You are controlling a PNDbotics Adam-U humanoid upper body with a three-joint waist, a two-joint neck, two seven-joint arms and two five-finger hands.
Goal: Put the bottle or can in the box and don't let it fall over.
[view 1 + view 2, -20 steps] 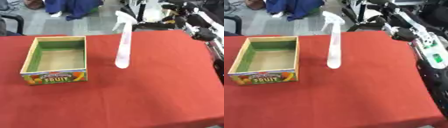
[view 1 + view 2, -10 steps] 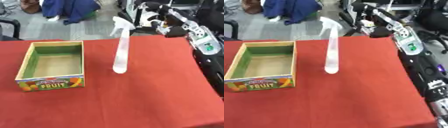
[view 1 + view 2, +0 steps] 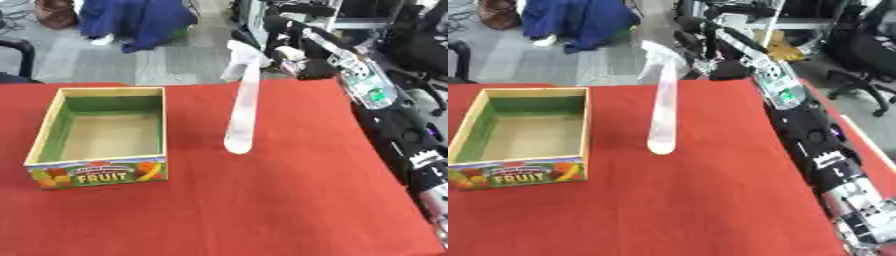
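A tall, slim white spray bottle (image 3: 242,110) stands upright on the red table (image 3: 262,210) near its middle, with the trigger head at the top. To its left sits an open cardboard box (image 3: 96,175) with green inner walls and "FRUIT" printed on the front; nothing is inside it. My right arm runs along the table's right side up to the far edge. My right hand (image 3: 289,56) is just right of and behind the bottle's spray head, very close to it. I cannot make out whether it touches the bottle. My left hand shows in neither view.
The table's far edge lies just behind the bottle and box. Beyond it are a grey floor, a blue cloth heap (image 3: 136,20) and black office chairs (image 3: 868,55). My right forearm (image 3: 798,115) covers the table's right edge.
My right hand has moved left from the far right corner to the bottle's spray head. The bottle and box stay put; the view has shifted slightly.
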